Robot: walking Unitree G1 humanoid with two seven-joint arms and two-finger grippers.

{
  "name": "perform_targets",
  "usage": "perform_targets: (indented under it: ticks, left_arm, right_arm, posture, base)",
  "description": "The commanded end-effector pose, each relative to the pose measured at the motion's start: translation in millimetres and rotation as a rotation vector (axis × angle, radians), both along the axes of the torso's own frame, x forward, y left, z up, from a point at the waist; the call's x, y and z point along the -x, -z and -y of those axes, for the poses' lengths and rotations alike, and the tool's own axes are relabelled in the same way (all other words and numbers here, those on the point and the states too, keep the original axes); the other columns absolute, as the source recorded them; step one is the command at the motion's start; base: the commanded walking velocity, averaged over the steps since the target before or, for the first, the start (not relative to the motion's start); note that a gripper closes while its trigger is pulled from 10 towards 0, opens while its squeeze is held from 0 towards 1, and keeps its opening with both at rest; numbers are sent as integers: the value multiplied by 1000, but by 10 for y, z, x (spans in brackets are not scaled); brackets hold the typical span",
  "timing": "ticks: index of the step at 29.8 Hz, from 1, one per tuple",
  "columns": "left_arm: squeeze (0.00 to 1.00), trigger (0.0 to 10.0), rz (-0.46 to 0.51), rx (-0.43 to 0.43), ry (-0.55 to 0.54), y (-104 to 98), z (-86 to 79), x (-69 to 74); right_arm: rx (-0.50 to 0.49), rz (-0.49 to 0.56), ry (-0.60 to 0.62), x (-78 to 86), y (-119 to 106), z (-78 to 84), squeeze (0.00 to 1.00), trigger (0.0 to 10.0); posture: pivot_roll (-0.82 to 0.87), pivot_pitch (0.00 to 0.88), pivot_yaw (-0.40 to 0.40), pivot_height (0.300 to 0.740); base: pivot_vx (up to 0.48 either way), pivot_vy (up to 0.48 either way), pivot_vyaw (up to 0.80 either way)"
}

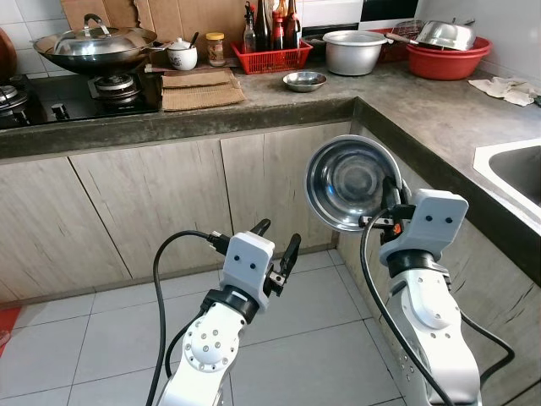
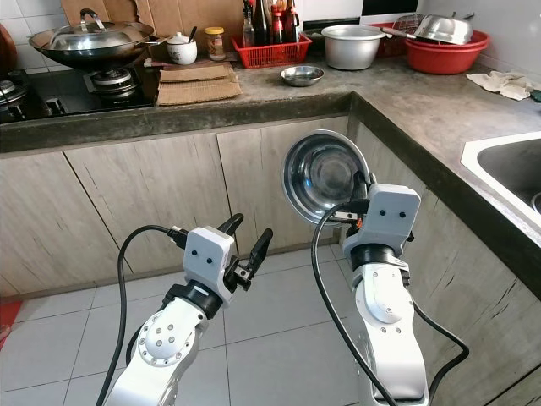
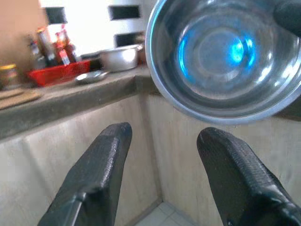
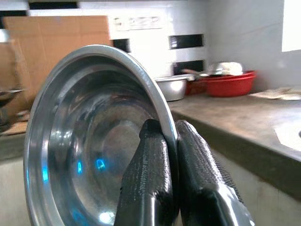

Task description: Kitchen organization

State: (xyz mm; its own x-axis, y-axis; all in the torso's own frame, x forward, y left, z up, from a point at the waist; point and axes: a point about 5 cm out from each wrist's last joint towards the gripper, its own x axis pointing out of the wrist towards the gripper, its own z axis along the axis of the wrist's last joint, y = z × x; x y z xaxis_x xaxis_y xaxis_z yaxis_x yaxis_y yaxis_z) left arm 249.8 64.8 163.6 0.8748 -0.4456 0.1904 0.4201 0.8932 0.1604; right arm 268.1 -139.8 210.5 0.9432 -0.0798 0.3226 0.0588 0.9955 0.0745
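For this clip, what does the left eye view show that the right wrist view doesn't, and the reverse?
Left eye view alone: the wok on the stove, the small steel dish on the counter, and the open left gripper held low before the cabinets.
Right wrist view alone: a close-up of the right gripper pinching the steel bowl's rim, one finger inside, one outside.
Both: the steel bowl, tilted on edge, and the red basin.

Nothing here can be read. The bottles [image 1: 272, 24] in the red basket [image 1: 272, 57] on the table [image 1: 338, 97] carry labels, but they are too small and blurred to make out. The jar [image 1: 216, 48] beside them shows no legible print, and the cardboard [image 1: 161, 15] against the wall bears no writing I can see.
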Motion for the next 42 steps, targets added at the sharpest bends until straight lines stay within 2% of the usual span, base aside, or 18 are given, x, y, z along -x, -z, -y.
perform_targets:
  ticks: [1,17,27,42]
  left_arm:
    - [0,10000,12,-1,17,-28,40,-1]
    - [0,10000,19,-5,14,-26,28,-23]
    - [0,10000,20,-12,18,-12,19,-27]
    - [0,10000,15,-18,8,2,-13,-30]
  right_arm:
    - [-8,18,14,0,-45,38,0,10000]
    - [0,38,2,-25,-83,21,0,10000]
    - [2,40,-2,-32,-83,8,0,10000]
    - [-2,33,0,-47,-76,4,0,10000]
  posture:
    - [1,0,-4,740]
    - [0,0,-5,740]
    - [1,0,-3,740]
    - [7,0,-2,740]
  base:
    - [292,0,-800]
    - [308,0,-763]
    - [313,0,0]
    - [314,0,-735]
